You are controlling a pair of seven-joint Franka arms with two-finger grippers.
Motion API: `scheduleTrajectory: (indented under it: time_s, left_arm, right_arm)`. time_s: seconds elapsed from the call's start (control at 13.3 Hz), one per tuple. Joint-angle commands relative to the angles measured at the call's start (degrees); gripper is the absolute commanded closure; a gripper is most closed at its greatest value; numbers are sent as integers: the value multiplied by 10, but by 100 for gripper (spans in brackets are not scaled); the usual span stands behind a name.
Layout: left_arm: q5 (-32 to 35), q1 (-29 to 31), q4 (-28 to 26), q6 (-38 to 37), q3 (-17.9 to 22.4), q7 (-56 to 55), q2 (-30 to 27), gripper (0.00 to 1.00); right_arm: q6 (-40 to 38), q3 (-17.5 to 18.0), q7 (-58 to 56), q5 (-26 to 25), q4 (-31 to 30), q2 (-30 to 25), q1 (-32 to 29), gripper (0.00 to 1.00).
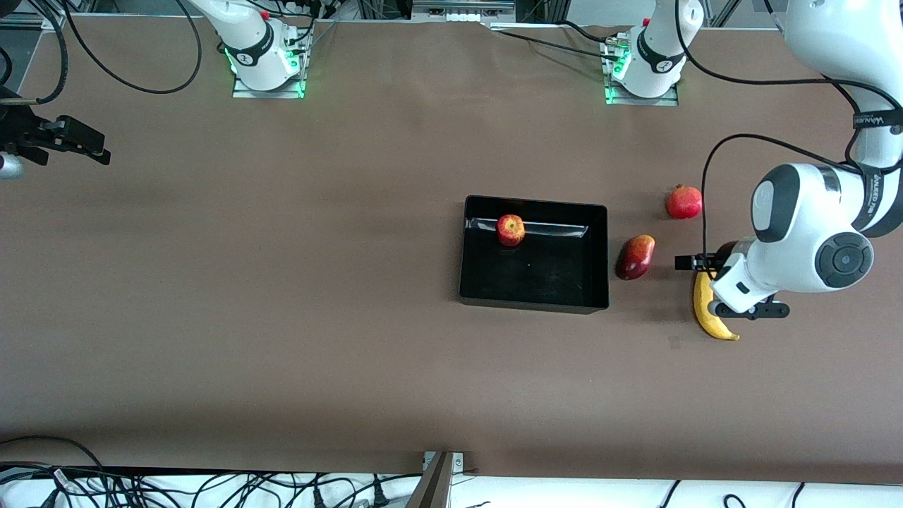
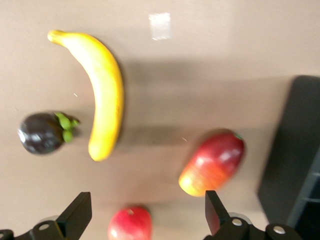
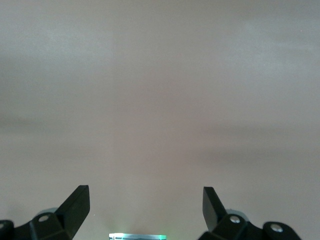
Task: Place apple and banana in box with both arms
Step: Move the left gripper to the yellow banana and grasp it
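From the front view, you are seeing the apple sitting inside the box, close to the wall nearest the robots' bases. The banana is lying on the table toward the left arm's end, well apart from the box, with the mango resting between them and the pomegranate farther from the camera. Your left gripper is hovering over the banana, partly covering it. Your right gripper is waiting over bare table at the right arm's end.

In the left wrist view, your fingers are standing wide apart, gripping nothing, with the banana, a dark mangosteen and the mango below.

In the right wrist view, the fingers are spread wide over bare table.
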Motion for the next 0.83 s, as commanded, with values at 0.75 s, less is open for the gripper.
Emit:
scheduleTrajectory:
  time_s: [0.75]
  left_arm:
    - [54, 29, -1, 225, 23, 31, 148, 0]
  right_arm:
    - [-8, -2, 4, 10, 5, 0, 2, 0]
